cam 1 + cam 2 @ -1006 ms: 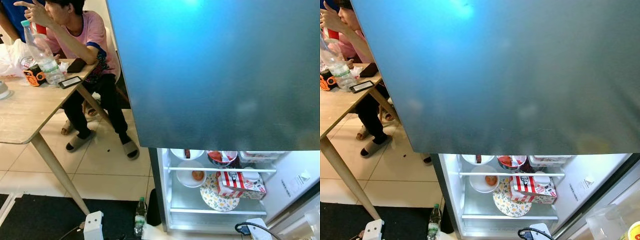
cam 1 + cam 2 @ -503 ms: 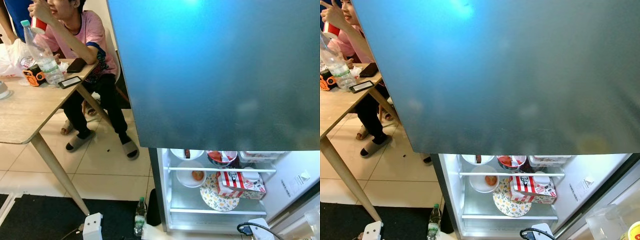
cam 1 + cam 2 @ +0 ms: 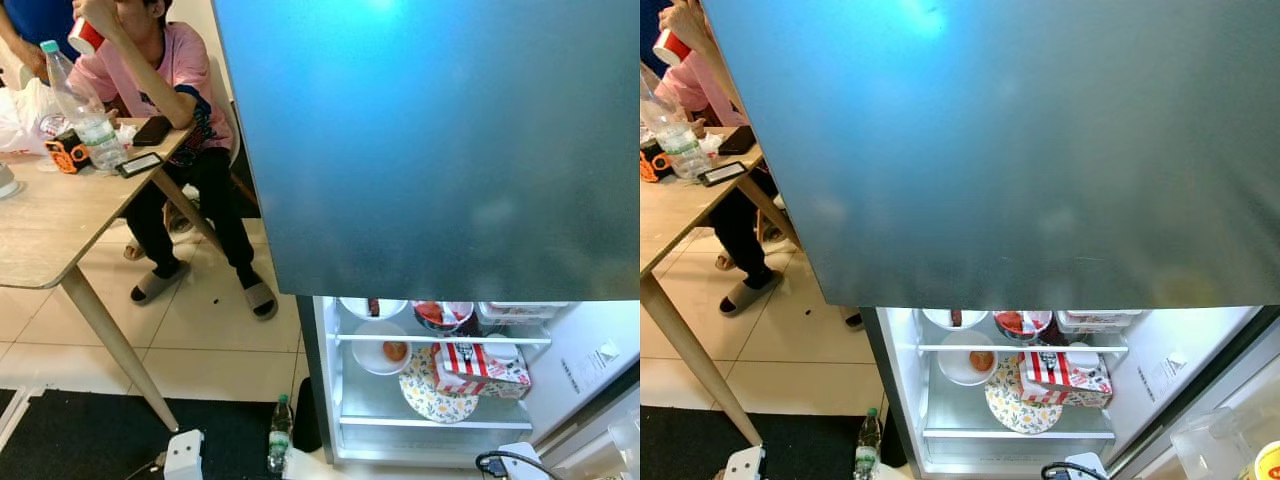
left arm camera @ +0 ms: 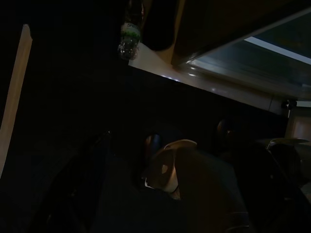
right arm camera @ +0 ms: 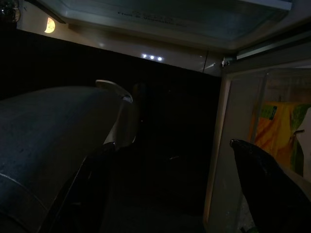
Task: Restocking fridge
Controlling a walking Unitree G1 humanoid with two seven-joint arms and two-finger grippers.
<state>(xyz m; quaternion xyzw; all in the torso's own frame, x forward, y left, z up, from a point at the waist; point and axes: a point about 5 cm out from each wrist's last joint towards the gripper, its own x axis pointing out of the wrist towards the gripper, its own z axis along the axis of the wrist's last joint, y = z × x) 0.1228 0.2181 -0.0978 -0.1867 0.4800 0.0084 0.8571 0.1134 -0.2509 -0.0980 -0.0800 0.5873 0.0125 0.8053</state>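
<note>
The fridge (image 3: 440, 150) stands straight ahead in the left eye view, its tall blue-grey upper door shut and the lower compartment (image 3: 430, 400) lit and open beneath it. On the shelves there sit a white bowl (image 3: 382, 354) with something orange in it, a flowered plate (image 3: 425, 400) and a red-and-white striped box (image 3: 478, 367) (the box lies partly over the plate). A small water bottle (image 3: 279, 433) stands on the floor just beside the fridge's lower left corner. To the left, a person (image 3: 170, 90) in a pink shirt sits at a wooden table (image 3: 50, 220) that carries a large clear bottle (image 3: 82, 105) and a phone (image 3: 140, 164).

The right eye view gives the same fridge interior, with the open lower door (image 3: 1230, 400) at the right edge.

The left wrist view is very dark; the small bottle and a lit fridge edge can be made out, and I cannot tell how the left gripper's fingers stand.

In the right wrist view the right gripper (image 5: 160, 160) hangs low before the open lower door, its two fingers (image 5: 265, 174) spread wide with nothing between them.
</note>
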